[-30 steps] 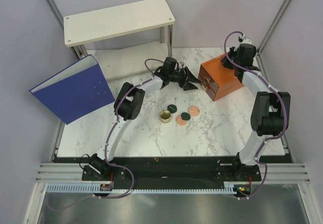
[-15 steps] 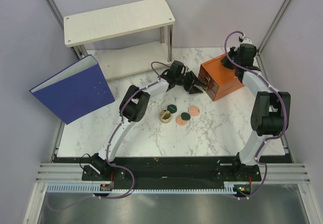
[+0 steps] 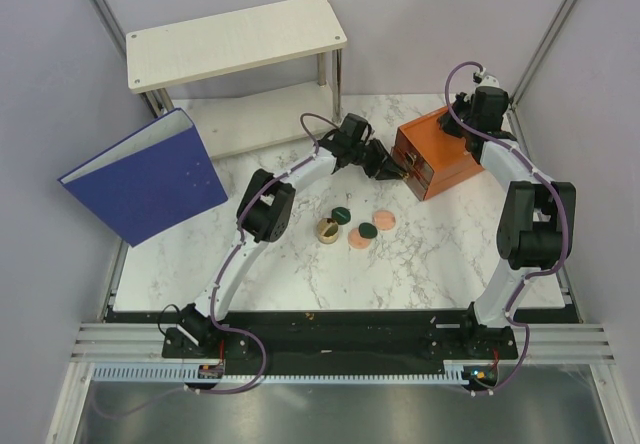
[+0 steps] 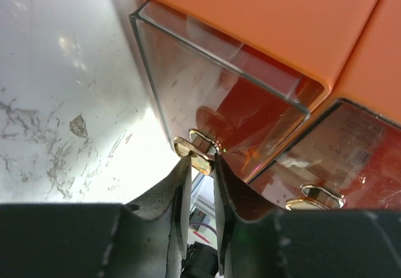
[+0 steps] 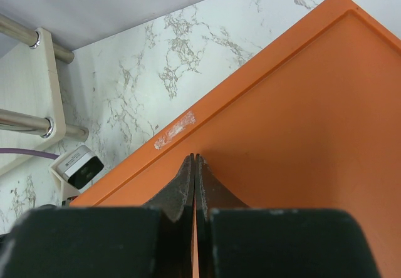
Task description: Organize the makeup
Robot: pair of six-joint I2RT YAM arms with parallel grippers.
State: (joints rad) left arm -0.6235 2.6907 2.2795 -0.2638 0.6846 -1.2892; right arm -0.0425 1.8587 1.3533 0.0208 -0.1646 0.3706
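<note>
**Left fingers on drawer knob; makeup loose on surface**

Top view: gold jar [image 3: 327,229], green discs [image 3: 341,213] and peach discs [image 3: 384,219] lie on the surface [image 3: 250,264], left of the orange box [image 3: 440,159].
Only the left wrist view shows the left fingers [image 4: 177,187] pinching the knob [image 4: 194,148] of the clear drawer [image 4: 188,84].
Right fingers [image 5: 185,184] closed, tips on the box top.
A second ago the left fingers were wider and short of the box.

Orange box [image 5: 301,134] is showing smooth glossy plastic; clear drawer front [image 4: 207,96] is gleaming like acrylic; gold knob [image 4: 194,146] and round gold jar [image 3: 327,229] are shining metallic; bench [image 3: 430,254] is looking polished marble.
</note>
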